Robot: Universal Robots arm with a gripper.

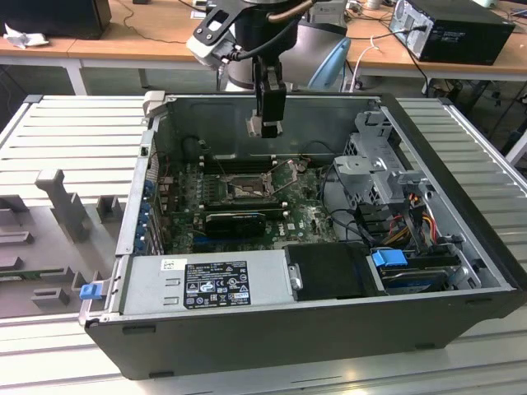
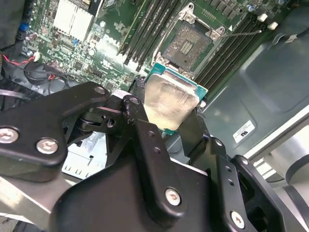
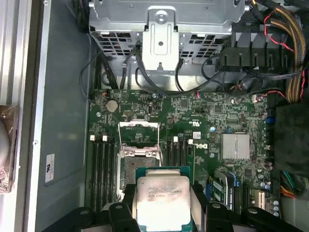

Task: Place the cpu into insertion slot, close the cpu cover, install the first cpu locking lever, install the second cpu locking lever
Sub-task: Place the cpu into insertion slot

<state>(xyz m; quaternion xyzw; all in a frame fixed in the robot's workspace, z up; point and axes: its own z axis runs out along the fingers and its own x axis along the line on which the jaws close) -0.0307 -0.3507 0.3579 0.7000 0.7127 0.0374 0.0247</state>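
Lying open: the computer case (image 1: 132, 222) is on its side with the panel off, so I get a straight way in from above.
Board: the green motherboard (image 3: 212, 121) lies flat on the case floor, socket facing up at me.
Slot: the insertion slot (image 2: 188, 46) is bare, dark centre showing, nothing seated in it. It sits lower than the chip and a bit off to one side.
Claw: my claw (image 1: 265, 125) hangs over the board near the case's rear wall in the exterior view. It is pressed together on the cpu (image 2: 171, 99), one of my fingers (image 2: 133, 108) on each of two opposite edges.
Why edge grip: my guess is that it keeps the contact side untouched and lets the chip go down flat.
Cover: the cpu cover (image 3: 138, 124) stands flipped up off the socket on the drive-cage side. I judge that is what leaves the socket reachable.
Lever: a thin wire locking lever (image 2: 244, 33) is swung out away from the socket, unlatched.
Drive cage: grey metal drive cage (image 1: 370, 156) with cables at the exterior view's right, well apart from me.
Cpu look: thin square, pale silvery face with a dull uneven sheen, green edge showing round the metal lid, some print on top in the first wrist view.
Cpu pose: roughly square to the socket in the first wrist view, tilt hard to judge.
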